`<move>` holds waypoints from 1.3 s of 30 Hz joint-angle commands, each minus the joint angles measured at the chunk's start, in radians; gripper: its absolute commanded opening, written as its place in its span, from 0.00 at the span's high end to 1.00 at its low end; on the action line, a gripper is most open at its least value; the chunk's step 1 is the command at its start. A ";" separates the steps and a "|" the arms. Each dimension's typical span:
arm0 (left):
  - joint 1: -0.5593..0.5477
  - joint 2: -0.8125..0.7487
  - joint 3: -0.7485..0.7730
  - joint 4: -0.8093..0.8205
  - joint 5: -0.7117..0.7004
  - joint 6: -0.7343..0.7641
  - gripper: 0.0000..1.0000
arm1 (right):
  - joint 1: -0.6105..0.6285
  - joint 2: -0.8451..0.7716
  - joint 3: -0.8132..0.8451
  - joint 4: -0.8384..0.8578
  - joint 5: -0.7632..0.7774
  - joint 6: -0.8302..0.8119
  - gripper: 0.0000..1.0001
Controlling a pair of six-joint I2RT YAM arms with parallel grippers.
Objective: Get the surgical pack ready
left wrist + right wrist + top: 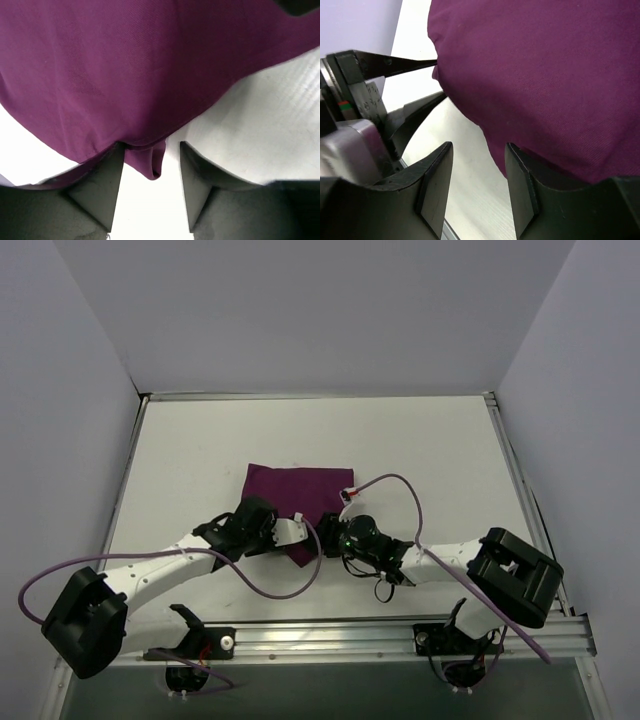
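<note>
Well, your purple cloth [298, 492] lay bundled in the middle of the table [200, 450], contents hidden. Your left tool [149, 155] straddled its near corner, spread. Your right tool [479, 155] gaped alongside. Final tucks probably remained.

**White table, one cloth**

A white table [200, 440] is framed by metal rails [320, 396] along its edges. A dark purple cloth [296, 485] is laid directly on it, near the middle, folded roughly rectangular. Its near side is drawn to a point.
</note>
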 commanded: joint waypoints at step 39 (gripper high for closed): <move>0.052 -0.082 0.060 0.119 0.001 -0.197 0.98 | 0.095 0.258 0.235 0.049 0.277 0.110 1.00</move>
